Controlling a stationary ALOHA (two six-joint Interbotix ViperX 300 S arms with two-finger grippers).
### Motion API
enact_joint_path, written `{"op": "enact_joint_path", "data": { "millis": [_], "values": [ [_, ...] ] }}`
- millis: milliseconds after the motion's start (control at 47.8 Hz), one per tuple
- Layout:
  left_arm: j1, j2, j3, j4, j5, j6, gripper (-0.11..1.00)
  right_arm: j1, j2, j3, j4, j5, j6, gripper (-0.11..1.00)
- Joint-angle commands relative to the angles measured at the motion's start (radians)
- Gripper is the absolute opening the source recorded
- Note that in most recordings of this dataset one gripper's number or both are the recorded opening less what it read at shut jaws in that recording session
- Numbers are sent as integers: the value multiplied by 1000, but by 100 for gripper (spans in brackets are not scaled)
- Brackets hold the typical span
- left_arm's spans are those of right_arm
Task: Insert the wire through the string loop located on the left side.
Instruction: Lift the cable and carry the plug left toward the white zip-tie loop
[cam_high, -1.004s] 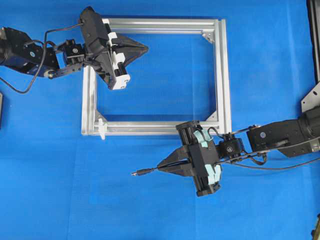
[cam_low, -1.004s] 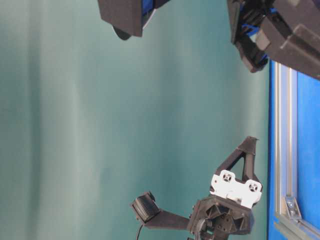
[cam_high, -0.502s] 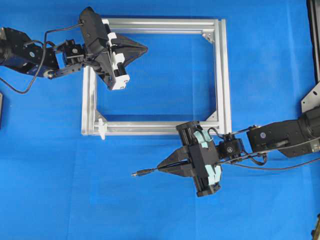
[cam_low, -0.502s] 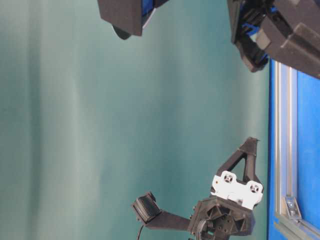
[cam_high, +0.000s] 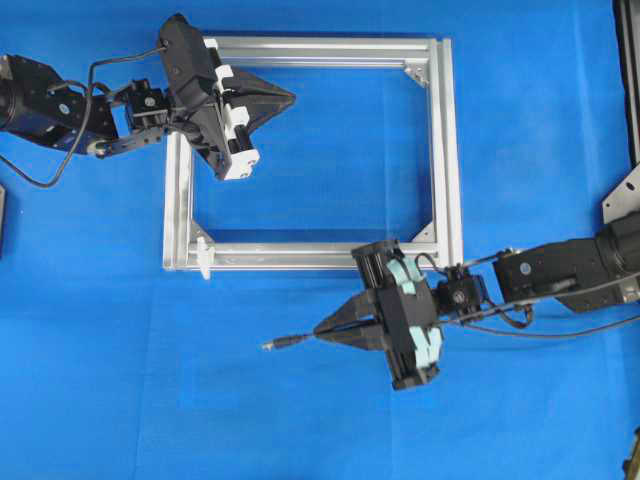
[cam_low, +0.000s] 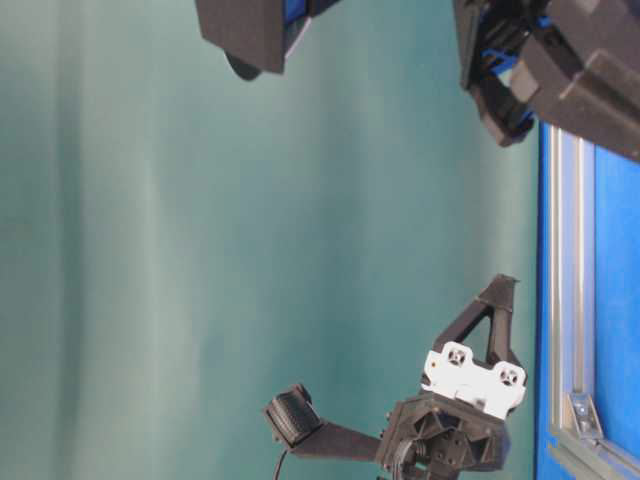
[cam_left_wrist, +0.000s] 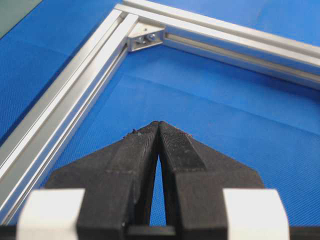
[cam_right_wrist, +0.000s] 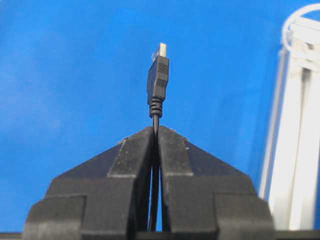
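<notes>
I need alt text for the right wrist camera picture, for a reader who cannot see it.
The right gripper is shut on the wire, whose plug with a metallic tip sticks out ahead over the blue table. On the picture's right stands the aluminium frame with the string loop.

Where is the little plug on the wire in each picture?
Overhead: the wire and its plug lie left of the right claw, below the silver frame.
Right wrist: plug sticks up beyond the claw's tips, middle.
Shared landmark: the silver frame, also at the right wrist picture's right edge.
</notes>
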Motion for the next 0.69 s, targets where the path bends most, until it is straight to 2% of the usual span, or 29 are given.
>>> {"op": "enact_joint_path", "data": {
  "millis": [0, 335, 669],
  "values": [
    [-2, -29, -8, 2, -6, -2, 0, -37, -34, -3, 0, -5, 0, 0],
    [-2, -29, -8, 2, -6, -2, 0, -160, -35, 12, 0, -8, 0, 0],
    [-2, -29, -9, 2, -5, -2, 0, -172, -35, 12, 0, -9, 0, 0]
  ]
}}
